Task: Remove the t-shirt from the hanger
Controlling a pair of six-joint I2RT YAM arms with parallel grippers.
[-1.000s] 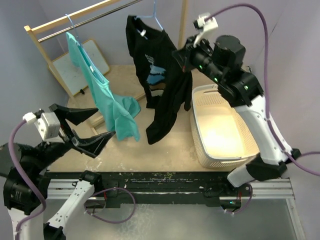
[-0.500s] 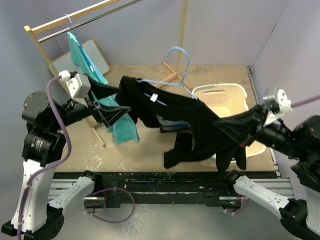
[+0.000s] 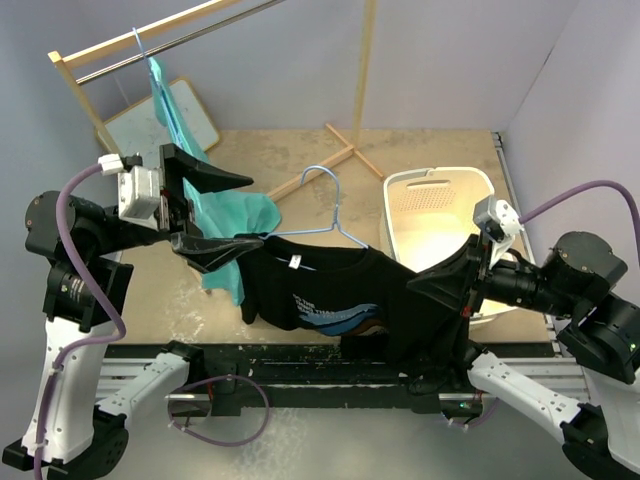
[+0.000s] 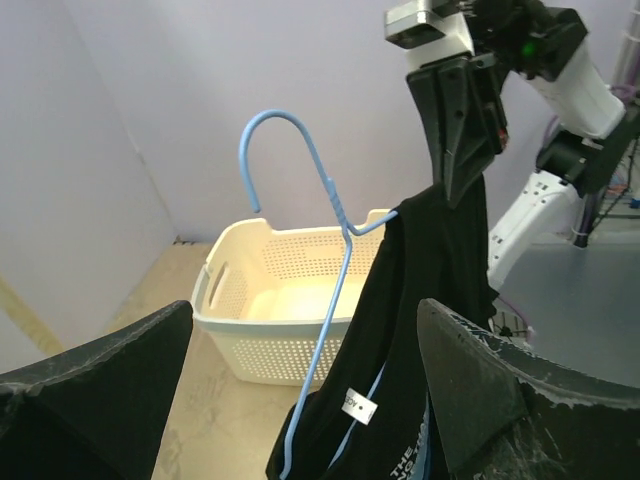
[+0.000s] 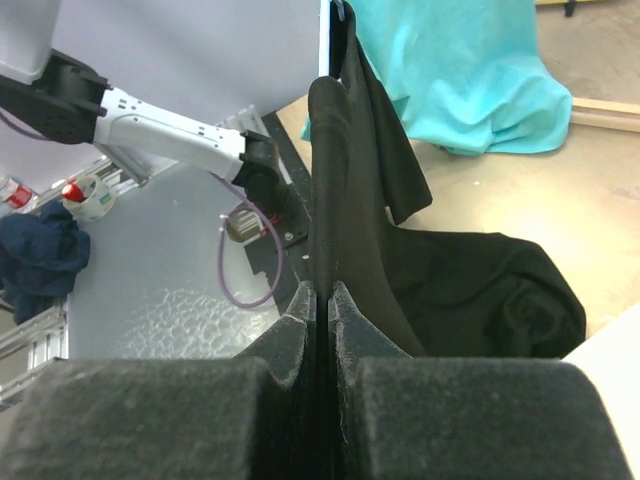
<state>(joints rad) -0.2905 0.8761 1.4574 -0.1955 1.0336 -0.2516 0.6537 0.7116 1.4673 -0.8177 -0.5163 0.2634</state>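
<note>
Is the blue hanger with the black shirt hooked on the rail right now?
No, the blue hanger has its hook free in the air, well away from the rail, with the black t-shirt hanging from it.

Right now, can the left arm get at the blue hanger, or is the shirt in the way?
Probably yes. The left gripper has its jaws open, facing the blue hanger, whose hook and neck stand bare above the black t-shirt; nothing lies between.
</note>
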